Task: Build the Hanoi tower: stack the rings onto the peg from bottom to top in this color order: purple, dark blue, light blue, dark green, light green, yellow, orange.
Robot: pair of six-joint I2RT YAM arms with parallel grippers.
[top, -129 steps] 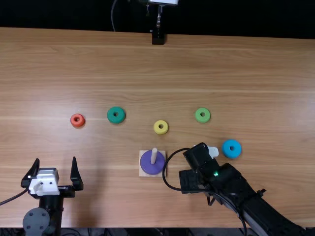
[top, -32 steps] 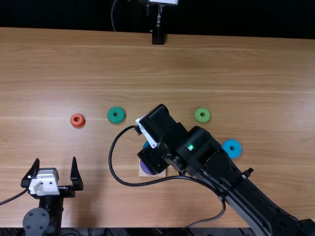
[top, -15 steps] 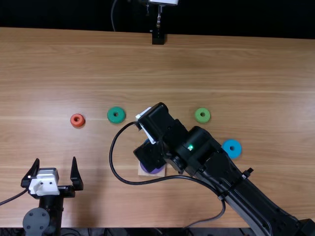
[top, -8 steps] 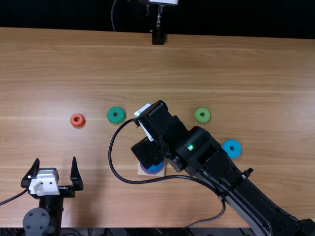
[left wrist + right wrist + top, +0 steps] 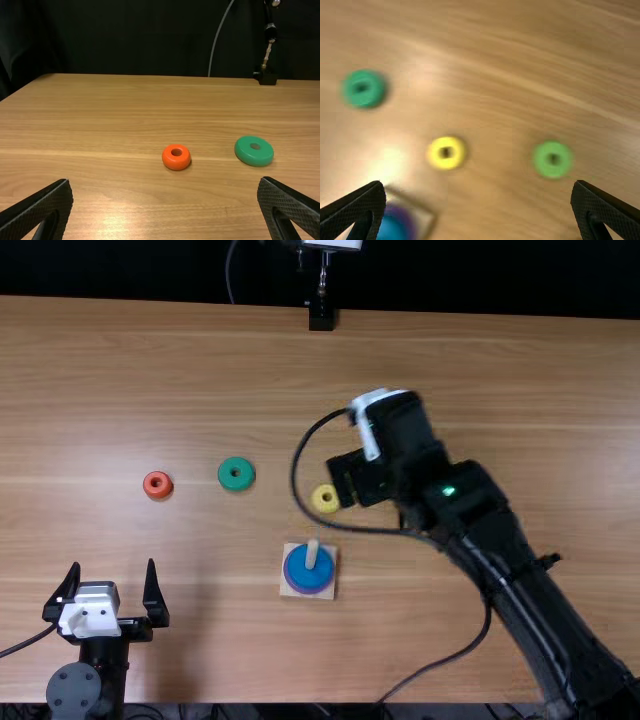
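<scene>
From where I stand, a light brown wooden table [image 5: 200, 370] with long streaks of grain spreads across the top view. Behind its far edge, along the top of the frame, is a black backdrop [image 5: 130, 270]. A thin grey cable [image 5: 229, 275] curves down in front of it, left of the middle. Just right of that, at the table's far edge, I see a small black block-shaped foot [image 5: 321, 318] under a slim metallic rod [image 5: 323, 278], with a white piece [image 5: 338, 244] above, cut off by the frame.
</scene>
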